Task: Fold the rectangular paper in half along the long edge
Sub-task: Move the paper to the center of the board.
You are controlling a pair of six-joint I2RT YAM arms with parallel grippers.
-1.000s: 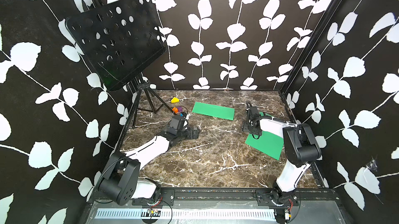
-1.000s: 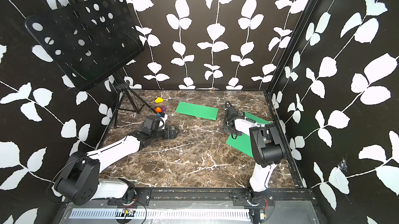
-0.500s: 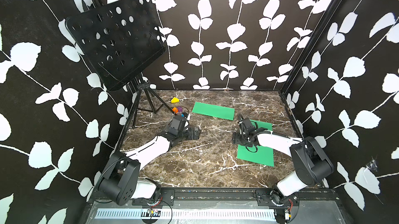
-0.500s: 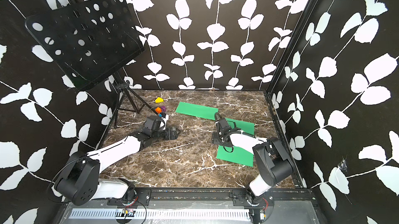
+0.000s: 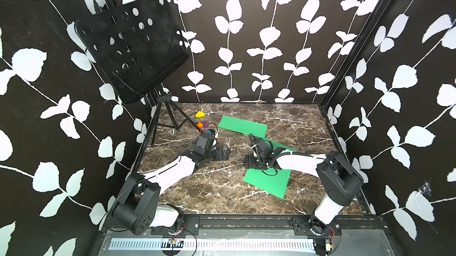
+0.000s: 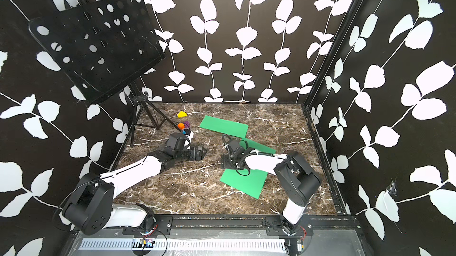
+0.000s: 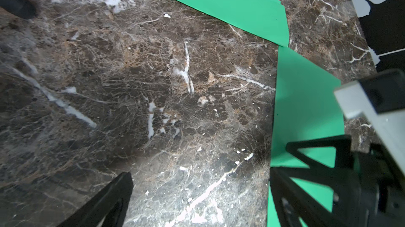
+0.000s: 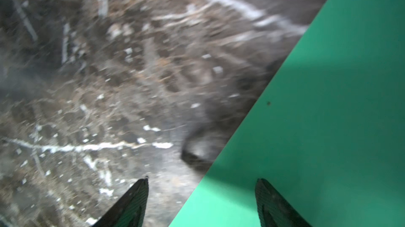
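Two green rectangular papers lie flat on the marble table (image 5: 197, 193). One paper (image 5: 243, 126) (image 6: 223, 126) rests at the back middle. The other paper (image 5: 267, 180) (image 6: 244, 180) lies right of centre, partly hidden under my right arm. My right gripper (image 5: 248, 162) (image 8: 201, 184) is open and low, straddling that paper's left edge: one fingertip (image 8: 269, 199) is over the green sheet, its partner over bare marble. My left gripper (image 5: 225, 153) (image 7: 199, 184) is wide open over bare marble, just left of that paper (image 7: 306, 96), with nothing between its fingers.
A black perforated music stand (image 5: 133, 54) on a tripod (image 5: 170, 116) occupies the back left corner. Small yellow (image 5: 199, 114), orange (image 5: 199, 125) and purple (image 5: 205, 124) blocks sit behind my left gripper. Black leaf-patterned walls enclose three sides.
My right gripper has swept left toward the table's middle, and the nearer green paper has slid left and turned with it. The left arm has stayed put.
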